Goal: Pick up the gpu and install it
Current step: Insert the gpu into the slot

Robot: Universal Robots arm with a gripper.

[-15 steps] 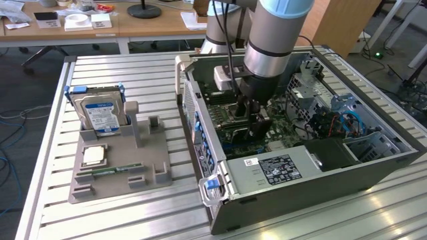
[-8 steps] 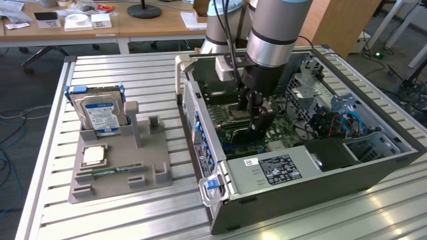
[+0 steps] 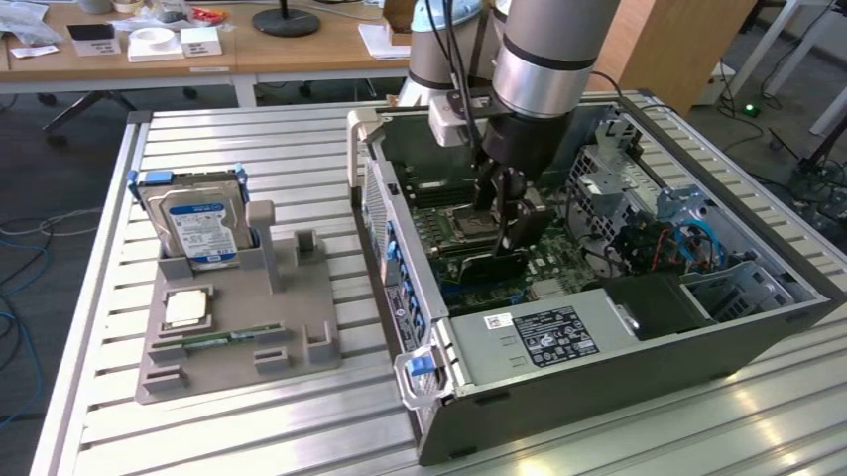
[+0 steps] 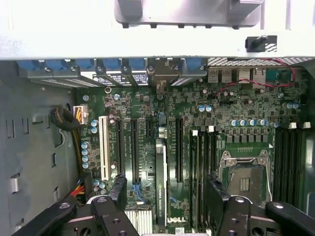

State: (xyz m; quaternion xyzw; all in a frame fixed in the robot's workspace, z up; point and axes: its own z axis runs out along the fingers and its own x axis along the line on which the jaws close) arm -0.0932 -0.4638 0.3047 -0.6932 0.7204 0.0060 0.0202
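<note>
Tool (image 3: 510,238) is hanging inside the open computer case (image 3: 741,307), its fingers (image 4: 216,194) spread apart and holding nothing. The gpu (image 4: 160,182) is standing on edge in a motherboard (image 4: 197,105) slot between them. It is looking light, stiff and fragile; its long edges seem safest to grip. On the tabletop (image 3: 265,149), a grey holder (image 3: 238,362) is carrying a hard drive (image 3: 198,226).

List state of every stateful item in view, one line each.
gpu: standing on edge in a motherboard slot, between the fingers.
gripper: open, fingers either side of the gpu, not touching it.
computer case: lying on its side, side panel off, motherboard exposed.
CPU socket: empty, bracket closed.
hard drive: upright in the grey holder.
memory stick: standing on its long edge in the holder.
</note>
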